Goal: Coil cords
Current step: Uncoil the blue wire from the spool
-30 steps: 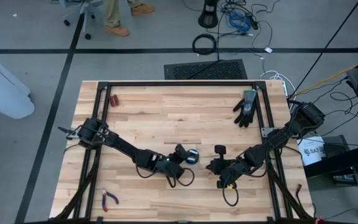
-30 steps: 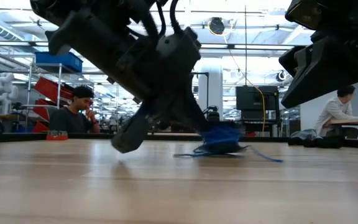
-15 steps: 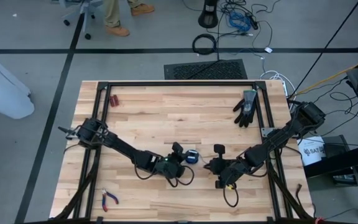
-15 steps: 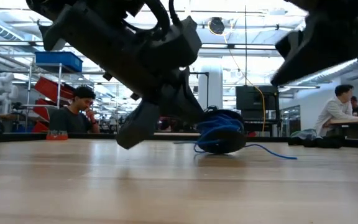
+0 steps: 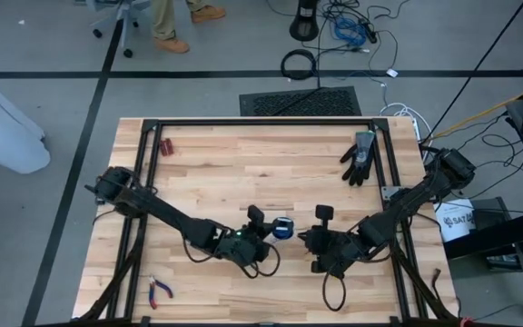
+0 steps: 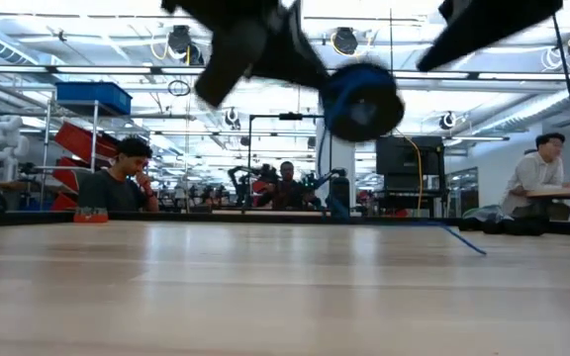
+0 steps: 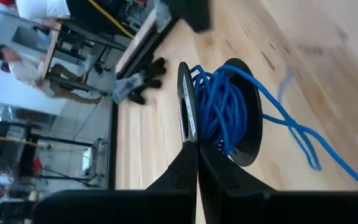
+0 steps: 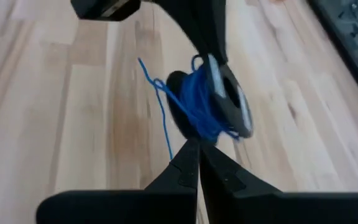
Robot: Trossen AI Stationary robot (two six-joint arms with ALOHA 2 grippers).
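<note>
The cord is thin and blue, wound on a small black spool [image 5: 281, 228] [image 6: 364, 100]. The spool hangs clear above the table's near middle. A loose tail [image 7: 303, 134] leaves the spool, and its far part lies on the wood [image 6: 468, 240]. My left gripper [image 7: 195, 148] is shut on the spool. My right gripper [image 8: 195, 146] [image 5: 309, 241] is shut just to the spool's right, raised above the table. The tail [image 8: 165, 118] passes close by its fingertips; I cannot tell whether they touch it. My left gripper pinches the rim of one black flange [image 7: 186, 118] of the spool between its two fingers. It comes from the table's left, slanting downward. The spool hangs clear of the table with its flanges upright. The cord's tail droops slack to the wood.
A black glove [image 5: 360, 156] lies at the far right of the table. Red-handled pliers [image 5: 160, 290] lie near the front left corner, and a small red thing [image 5: 166, 145] at the far left. Dark frame rails [image 5: 261, 123] edge the table. People sit beyond it [image 6: 117, 178].
Both grippers have risen. My left gripper has lifted the spool off the table and rolled somewhat. The spool now hangs well above the wood, while the end of the tail stays on the table.
</note>
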